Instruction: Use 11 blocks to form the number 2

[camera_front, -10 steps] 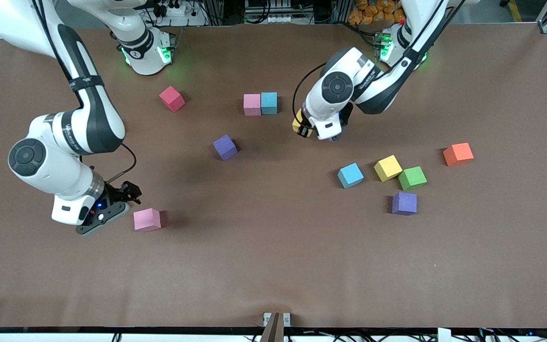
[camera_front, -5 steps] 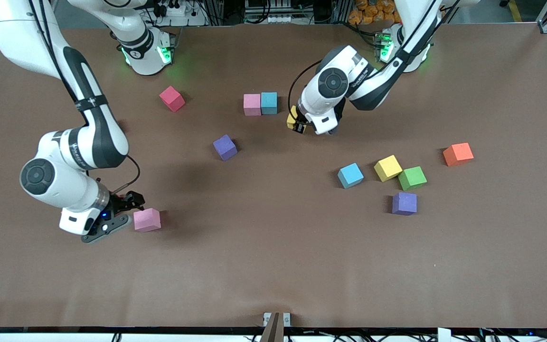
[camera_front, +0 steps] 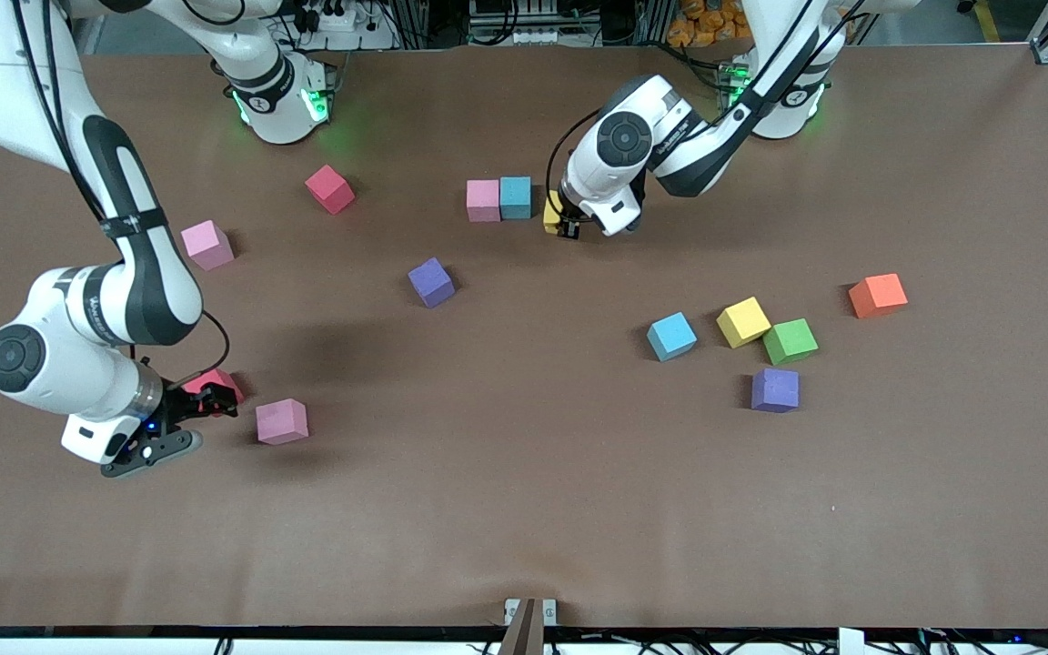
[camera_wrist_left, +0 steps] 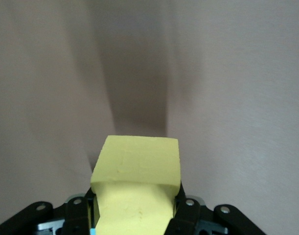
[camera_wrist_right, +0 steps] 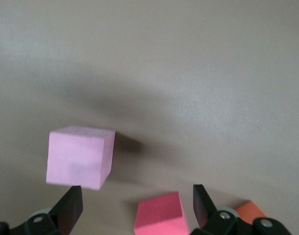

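Observation:
My left gripper (camera_front: 566, 224) is shut on a yellow block (camera_front: 552, 211), held low beside the light blue block (camera_front: 516, 197) that touches a pink block (camera_front: 483, 200). In the left wrist view the yellow block (camera_wrist_left: 137, 166) fills the left gripper (camera_wrist_left: 137, 213). My right gripper (camera_front: 215, 397) is open over a red block (camera_front: 208, 379), with a pink block (camera_front: 281, 421) beside it. In the right wrist view the red block (camera_wrist_right: 161, 215) lies between the right gripper's (camera_wrist_right: 137, 205) fingers and the pink block (camera_wrist_right: 80, 156) lies farther out. No number 2 shows.
Loose blocks: red (camera_front: 330, 188), pink (camera_front: 207, 244), purple (camera_front: 431, 281), light blue (camera_front: 671, 336), yellow (camera_front: 743, 321), green (camera_front: 790, 341), purple (camera_front: 775, 389), orange (camera_front: 877, 295). An orange corner (camera_wrist_right: 249, 211) shows in the right wrist view.
My left gripper carried the yellow block toward the light blue and pink pair. My right arm swung away from the pink block, uncovering a red block and another pink block.

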Controlling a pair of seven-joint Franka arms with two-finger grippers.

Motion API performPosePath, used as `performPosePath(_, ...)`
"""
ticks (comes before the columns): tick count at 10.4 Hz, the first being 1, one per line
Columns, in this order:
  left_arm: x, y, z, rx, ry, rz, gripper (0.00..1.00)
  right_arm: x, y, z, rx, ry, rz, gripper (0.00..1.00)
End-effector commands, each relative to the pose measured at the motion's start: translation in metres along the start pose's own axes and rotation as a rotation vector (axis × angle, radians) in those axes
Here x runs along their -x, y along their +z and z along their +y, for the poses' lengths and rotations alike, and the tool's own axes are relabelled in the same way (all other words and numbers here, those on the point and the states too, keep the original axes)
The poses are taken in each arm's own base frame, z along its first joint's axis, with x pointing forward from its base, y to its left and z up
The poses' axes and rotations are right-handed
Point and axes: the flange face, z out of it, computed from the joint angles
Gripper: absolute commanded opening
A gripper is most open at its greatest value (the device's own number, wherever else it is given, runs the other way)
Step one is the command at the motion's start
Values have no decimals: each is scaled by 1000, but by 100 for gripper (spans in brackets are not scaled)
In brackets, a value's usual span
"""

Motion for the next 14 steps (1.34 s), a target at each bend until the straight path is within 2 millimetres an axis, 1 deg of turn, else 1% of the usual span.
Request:
performPosePath(1,-8,7,-17,70,-59,-29,0,-21,14,-7,-67,90,22,100)
performPosePath(2,-6,9,-22,82,-84,-39,0,-31,18,-43,-65,88,15,100)
performPosePath(3,-6,12,-26,89,-99,-47,0,-36,26,-65,-59,122,3,100)
performPosePath(4,-9,15,-28,108,-125,-64,0,-37,34,-77,-35,143,-7,100)
performPosePath(6,-5,22,-32,114,-122,-83,0,-37,40,-74,56,120,-17,100)
performPosePath(8,-12,31,-42,112,-153,-71,0,-33,49,-74,60,117,-30,100)
performPosePath(9,-12,32,-43,112,-155,-72,0,-30,51,-66,59,122,-34,100)
performPosePath(10,-8,36,-48,108,-146,-73,0,-29,54,-65,58,123,-37,100)
performPosePath(12,-3,36,-51,127,-157,-95,0,-26,69,-64,53,133,-57,100)
performPosePath(14,7,43,-64,115,-127,-89,0,-26,71,-64,46,139,-59,100)
